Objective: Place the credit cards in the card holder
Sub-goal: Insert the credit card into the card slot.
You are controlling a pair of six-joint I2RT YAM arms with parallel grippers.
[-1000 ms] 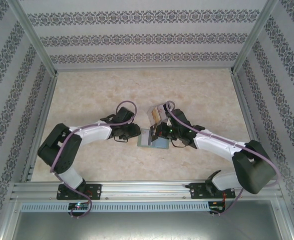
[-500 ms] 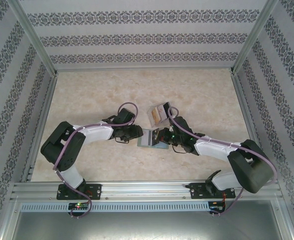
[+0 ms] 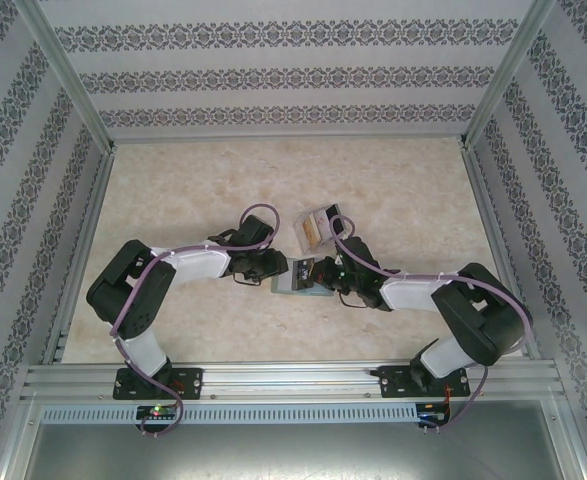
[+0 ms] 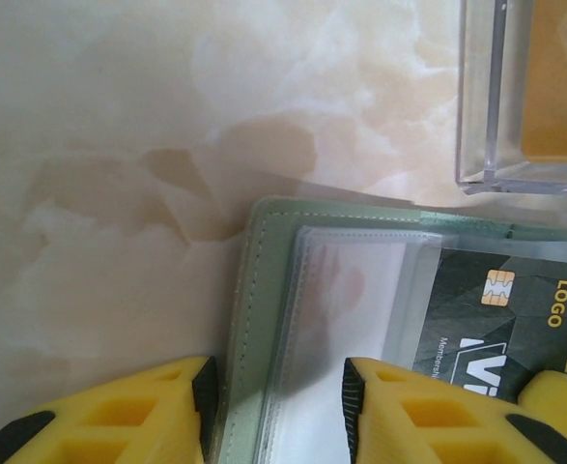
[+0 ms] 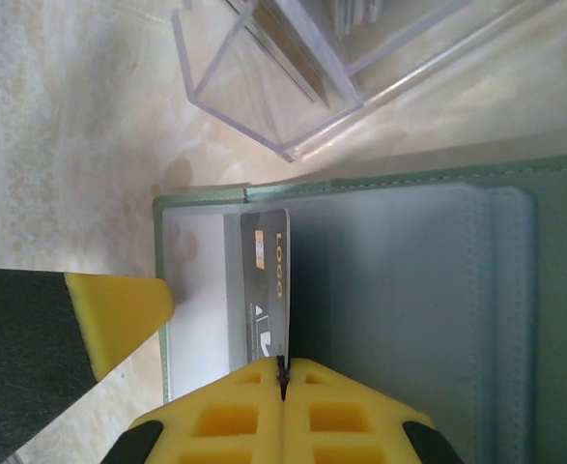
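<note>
The left arm (image 3: 153, 290) reaches in from the left. The left fingers (image 4: 428, 411) stand apart and grip nothing: one is over the bare counter (image 4: 99, 193), the other over the clear sleeve of the card holder (image 4: 264, 290), so they straddle its left edge.

The holder lies open and flat near the middle of the counter. It is grey-green with a stitched border and rounded corners, and its inner pocket is transparent.

The black credit card (image 4: 515, 309) carries a gold chip, the word LOGO in gold and white lettering that the yellow finger cuts off. Its free end lies over the holder's left leaf. I cannot tell whether that end is inside the sleeve or on top of it. The right fingers (image 5: 281, 396) are closed on the card's near edge, with the right arm (image 3: 473, 320) behind them.

The clear plastic box (image 5: 264, 87) stands just beyond the holder's far edge, with a thin strip of counter between them. An orange-yellow card (image 4: 558, 77) shows through its wall, cropped by the frame, and the number of cards inside is unclear.

Wide counter stretches from the holder to the far wall and to both side walls.
</note>
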